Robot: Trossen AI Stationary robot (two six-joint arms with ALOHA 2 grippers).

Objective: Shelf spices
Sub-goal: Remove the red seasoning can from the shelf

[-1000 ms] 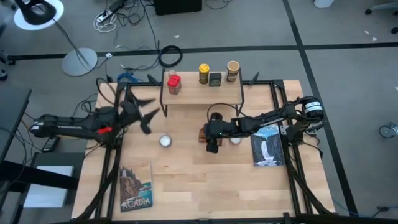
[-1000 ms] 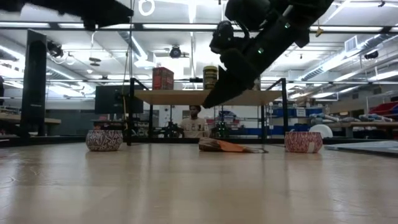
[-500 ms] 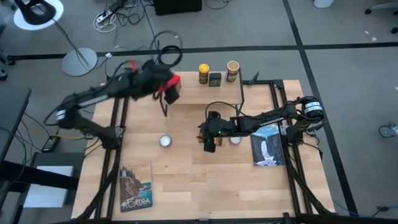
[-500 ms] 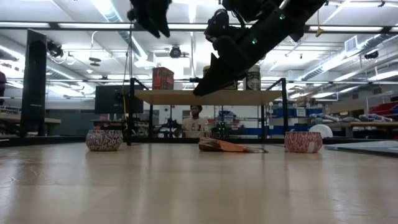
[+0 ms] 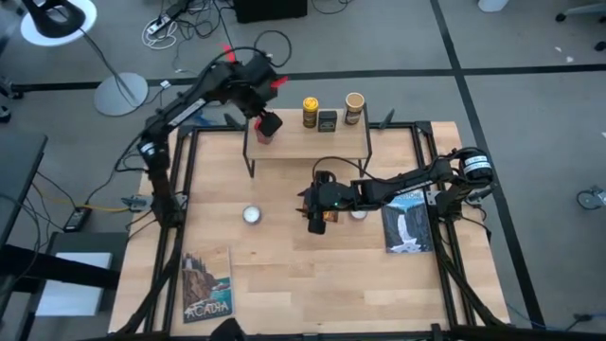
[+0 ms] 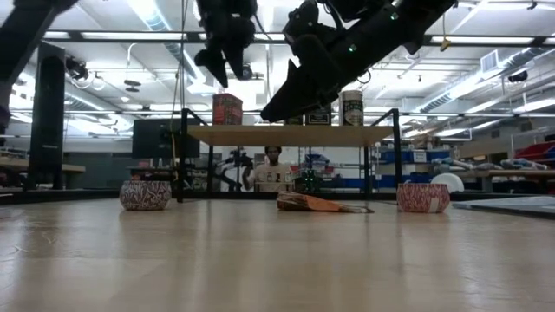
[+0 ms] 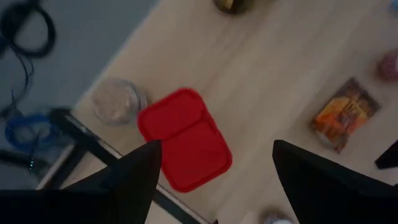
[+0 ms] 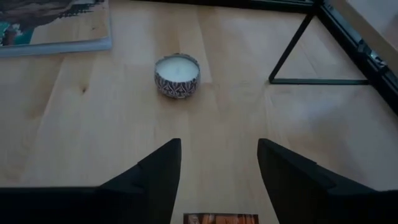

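Left pincer (image 5: pixel 268 124) swung above red tin (image 7: pixel 184 138), fingers spread

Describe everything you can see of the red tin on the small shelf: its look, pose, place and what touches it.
The red tin is a small box with rounded corners and a lid that looks split into two flaps. It stands upright at one end of the shelf, beside a small pale-capped jar. The open left tool hovers above it, not touching; only the plank touches it.
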